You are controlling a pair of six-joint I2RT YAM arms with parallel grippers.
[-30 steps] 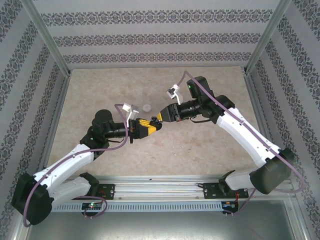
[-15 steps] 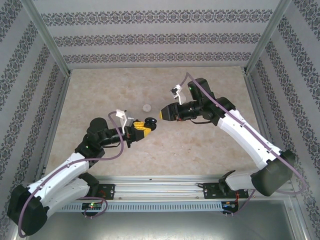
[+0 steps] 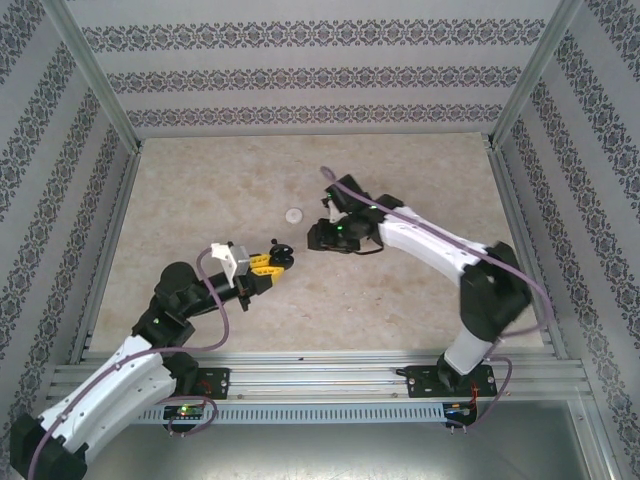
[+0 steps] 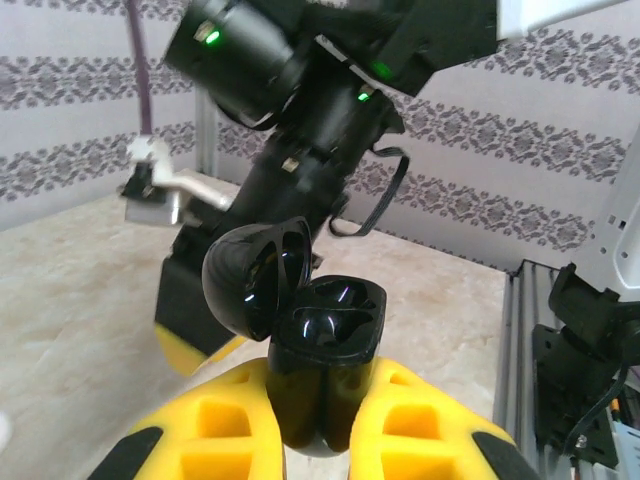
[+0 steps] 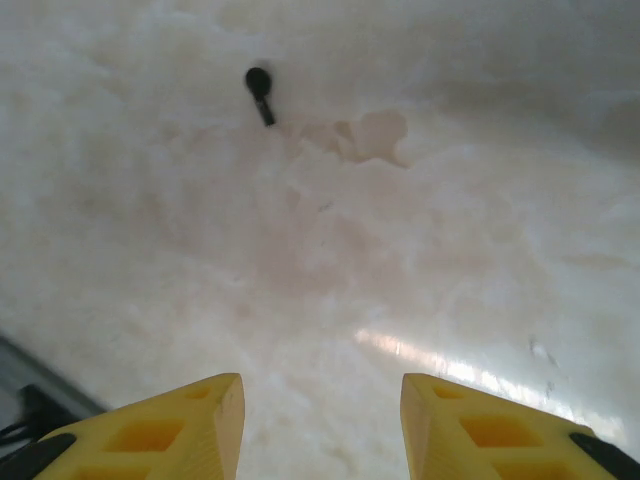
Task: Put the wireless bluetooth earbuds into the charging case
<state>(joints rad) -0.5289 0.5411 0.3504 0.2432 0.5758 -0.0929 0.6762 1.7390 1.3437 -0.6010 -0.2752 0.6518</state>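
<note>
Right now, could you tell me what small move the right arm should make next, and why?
Probably ease the open right tool forward and down over the black earbud ahead; the left tool holds the open charging case.

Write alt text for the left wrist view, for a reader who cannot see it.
The left gripper, yellow-fingered, clamps a glossy black charging case upright, its rounded lid hinged open to the left. Behind it looms the black right arm, above a pale marbled table.
</note>
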